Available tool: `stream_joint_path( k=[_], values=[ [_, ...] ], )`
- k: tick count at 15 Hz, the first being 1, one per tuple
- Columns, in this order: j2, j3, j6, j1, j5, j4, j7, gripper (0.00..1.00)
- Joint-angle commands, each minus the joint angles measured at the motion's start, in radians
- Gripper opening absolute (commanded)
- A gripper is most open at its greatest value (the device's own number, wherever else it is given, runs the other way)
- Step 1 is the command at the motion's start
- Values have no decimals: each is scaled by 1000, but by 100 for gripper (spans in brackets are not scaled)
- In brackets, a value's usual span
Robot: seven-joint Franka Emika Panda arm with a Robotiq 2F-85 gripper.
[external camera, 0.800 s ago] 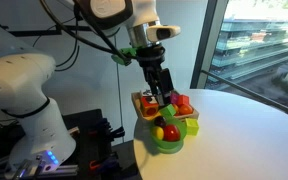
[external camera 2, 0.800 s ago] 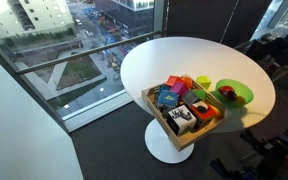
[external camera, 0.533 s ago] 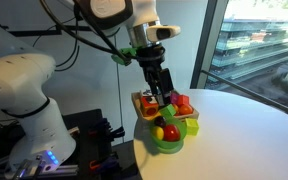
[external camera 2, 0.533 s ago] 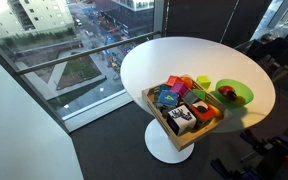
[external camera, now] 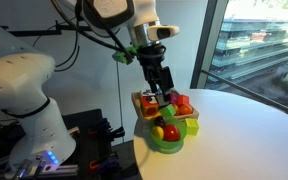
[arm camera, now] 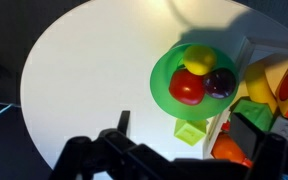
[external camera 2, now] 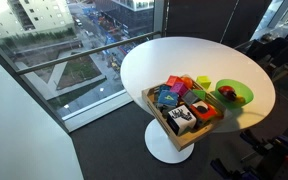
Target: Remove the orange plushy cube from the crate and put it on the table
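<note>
The crate stands at the table edge, full of soft blocks. It also shows in an exterior view and the wrist view. The orange plushy cube lies in the crate near its wall, partly hidden by a dark finger. It also shows as an orange cube at the crate's near corner. My gripper hangs well above the crate. In the wrist view my gripper is open and empty, with its jaws wide apart, one over the table and one over the crate.
A round green bowl with yellow, red and purple fruit stands right beside the crate, also in both exterior views. A yellow-green block lies on the table between bowl and crate. The table edge is close.
</note>
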Motion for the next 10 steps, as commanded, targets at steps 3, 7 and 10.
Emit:
stream_joint_path(
  k=[3, 7, 10],
  values=[
    [63, 19, 47, 69, 52, 35, 10, 100],
    [118, 14, 88, 132, 138, 49, 2, 100],
    [166, 24, 104, 174, 202, 63, 10, 100]
  ],
)
